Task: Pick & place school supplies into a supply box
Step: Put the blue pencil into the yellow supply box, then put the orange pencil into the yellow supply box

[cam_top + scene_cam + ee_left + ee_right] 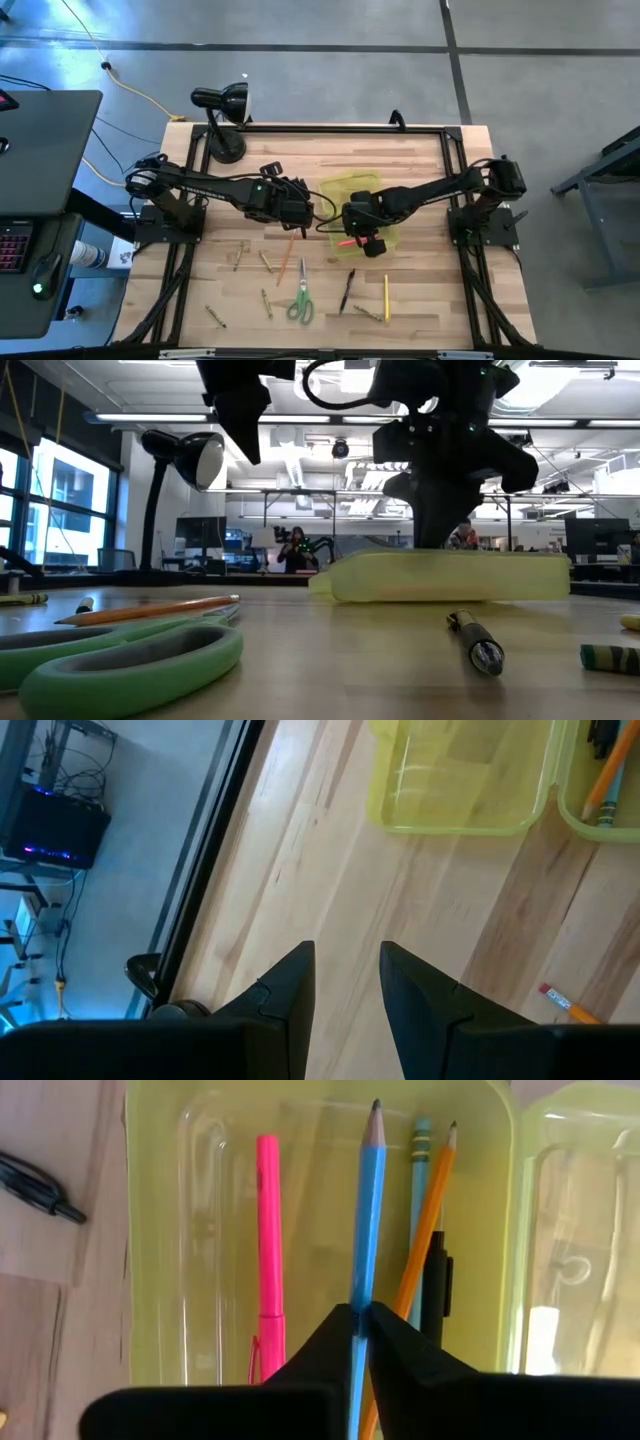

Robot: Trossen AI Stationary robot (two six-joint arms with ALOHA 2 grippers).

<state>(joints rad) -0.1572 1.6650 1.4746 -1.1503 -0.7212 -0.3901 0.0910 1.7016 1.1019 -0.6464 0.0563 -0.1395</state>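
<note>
While the right gripper [361, 1312] hangs over the supply box [150, 1230], its fingers [320, 1345] are pinched on a blue pencil [366, 1210] whose tip points away from them into the box; a pink marker [268, 1250] lies to one side of the fingers, an orange pencil [425, 1240] to the other. Over bare wood near the box's open lid [460, 780], the left gripper [345, 975] has its fingers apart, holding nothing

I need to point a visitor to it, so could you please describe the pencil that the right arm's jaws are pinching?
Find the yellow-green supply box mid-table, where the right gripper reaches over its open tray. Its jaws pinch a blue pencil, tip pointing away from the wrist. It lies between a pink marker and an orange pencil, the brighter blue shaft there.
</note>
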